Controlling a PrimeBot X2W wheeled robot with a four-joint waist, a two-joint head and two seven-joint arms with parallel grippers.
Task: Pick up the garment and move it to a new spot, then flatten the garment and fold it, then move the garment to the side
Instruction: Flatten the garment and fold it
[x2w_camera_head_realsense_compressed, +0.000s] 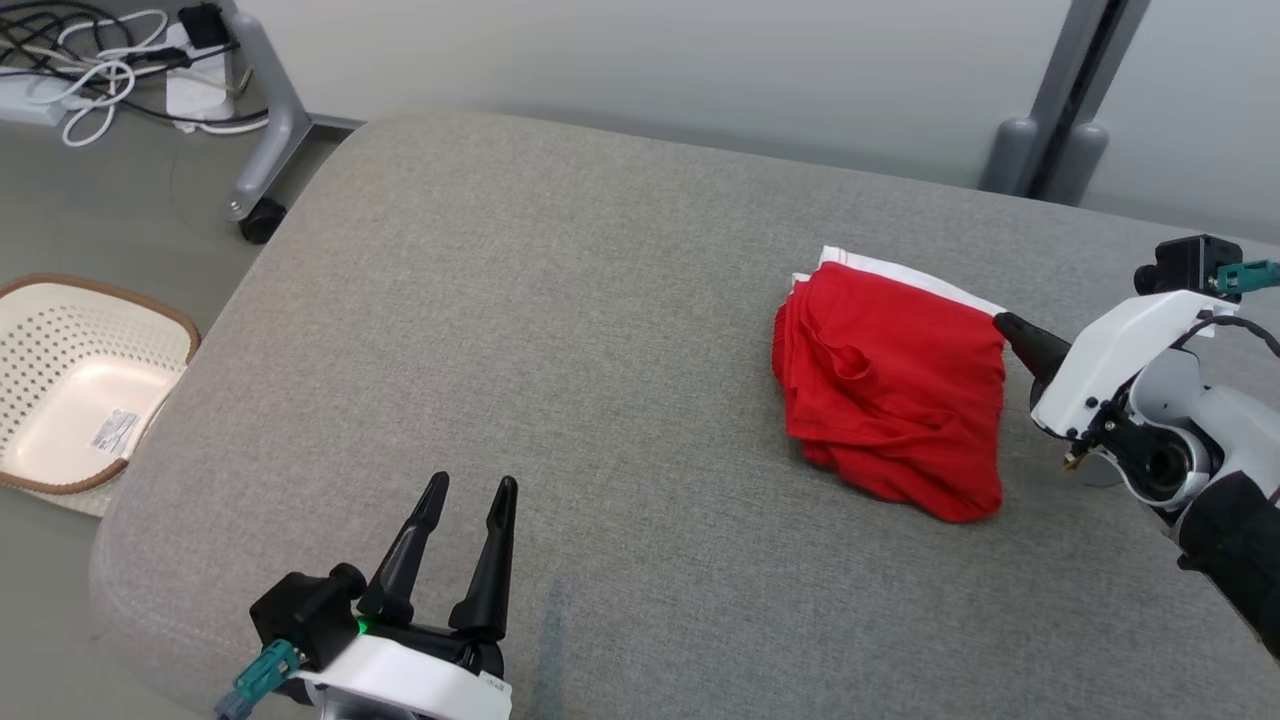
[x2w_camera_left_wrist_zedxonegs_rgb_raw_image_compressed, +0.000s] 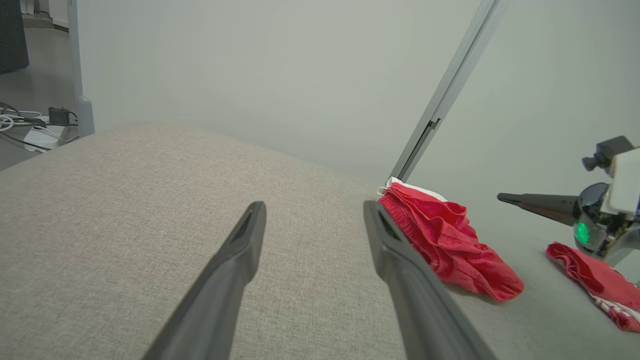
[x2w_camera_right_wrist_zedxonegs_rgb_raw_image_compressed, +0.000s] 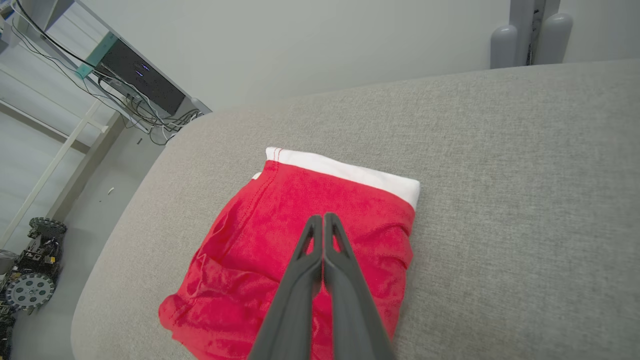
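The garment (x2w_camera_head_realsense_compressed: 890, 390) is red with a white band along its far edge. It lies folded into a rough rectangle on the right part of the grey cushioned surface (x2w_camera_head_realsense_compressed: 550, 330). My right gripper (x2w_camera_head_realsense_compressed: 1000, 322) is shut with nothing between its fingers, its tip at the garment's far right corner. In the right wrist view the shut fingers (x2w_camera_right_wrist_zedxonegs_rgb_raw_image_compressed: 323, 217) point across the red cloth (x2w_camera_right_wrist_zedxonegs_rgb_raw_image_compressed: 300, 225) from just above it. My left gripper (x2w_camera_head_realsense_compressed: 472, 485) stands open near the front edge, well left of the garment (x2w_camera_left_wrist_zedxonegs_rgb_raw_image_compressed: 440, 240), and holds nothing (x2w_camera_left_wrist_zedxonegs_rgb_raw_image_compressed: 314, 205).
A white perforated basket (x2w_camera_head_realsense_compressed: 90, 390) sits on the floor at the left. Cables (x2w_camera_head_realsense_compressed: 90, 60) and a wheeled stand leg (x2w_camera_head_realsense_compressed: 265, 215) lie beyond the far left corner. In the left wrist view another red-and-white piece of cloth (x2w_camera_left_wrist_zedxonegs_rgb_raw_image_compressed: 595, 280) lies under my right wrist.
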